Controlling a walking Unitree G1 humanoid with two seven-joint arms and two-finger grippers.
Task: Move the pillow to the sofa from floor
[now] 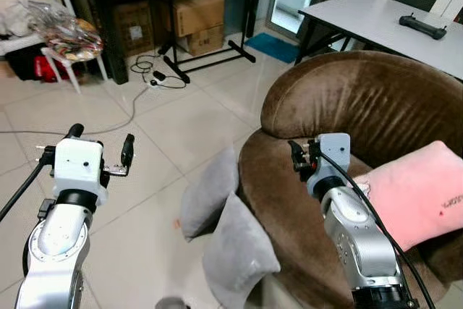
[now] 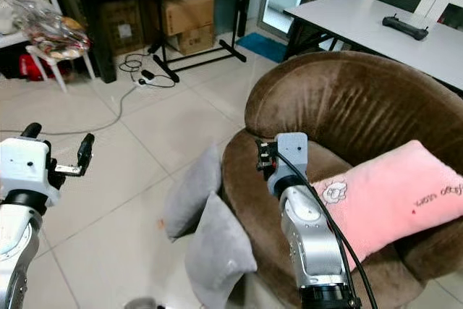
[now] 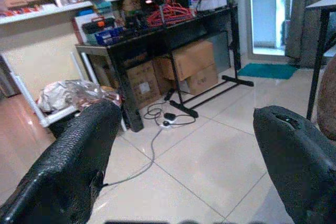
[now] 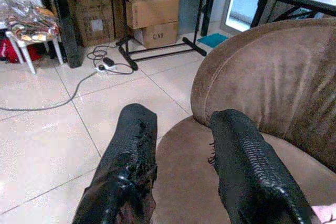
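Two grey pillows lean on the tiled floor against the front of the brown sofa (image 1: 362, 99), one nearer me (image 1: 239, 251) and one behind it (image 1: 210, 193). A pink pillow (image 1: 419, 193) lies on the sofa seat at the right. My left gripper (image 1: 101, 142) is raised over bare floor to the left of the pillows, open and holding nothing; its fingers (image 3: 79, 150) stand wide apart. My right gripper (image 1: 298, 157) hovers over the sofa's front rim, above and right of the grey pillows. It is open, with nothing between its fingers (image 4: 131, 145).
A white table (image 1: 376, 12) with a black controller (image 1: 423, 27) stands behind the sofa. A black rack with cardboard boxes (image 1: 199, 16) lines the far wall. A cable and power strip (image 1: 155, 77) lie on the floor. A white stool with wrapped items (image 1: 69, 34) is far left.
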